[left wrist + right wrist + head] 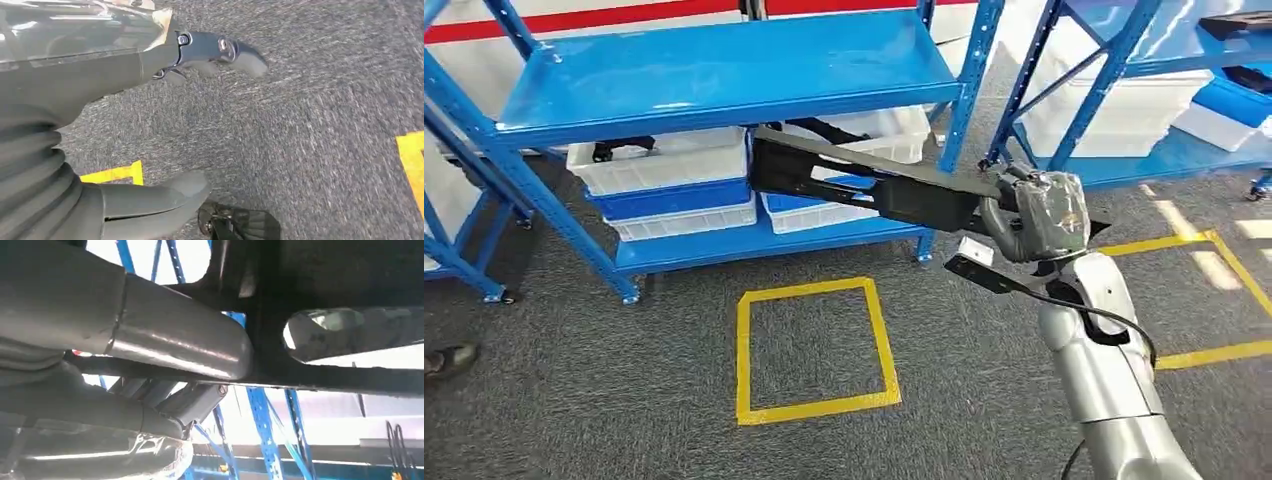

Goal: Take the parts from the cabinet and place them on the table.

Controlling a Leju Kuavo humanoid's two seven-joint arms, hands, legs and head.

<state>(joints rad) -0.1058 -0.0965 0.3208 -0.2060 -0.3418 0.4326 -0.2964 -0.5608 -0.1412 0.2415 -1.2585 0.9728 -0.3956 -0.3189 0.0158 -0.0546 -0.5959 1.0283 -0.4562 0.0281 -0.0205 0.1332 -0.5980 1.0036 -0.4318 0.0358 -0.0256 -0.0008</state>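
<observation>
At the far left of the head view, a dark shoe [450, 360] of a person rests on the grey carpet [624, 400]. Next comes the blue steel shelving rack [714, 70], whose lower shelf carries white and blue plastic bins [664, 185]. In front of it a square of yellow tape [812, 350] is stuck to the carpet. A long, flat black plastic part [864, 185] stretches from in front of the bins, outside the rack and above the floor, rightward to the right hand [1034, 215]. That hand's fingers are clamped on the part's right end; in the right wrist view the thick grey thumb [175, 340] presses against the black piece. A second blue rack [1144, 110] with white bins stands at the right. In the left wrist view the left hand [150, 125] hangs over the carpet, its fingers apart and holding nothing.
</observation>
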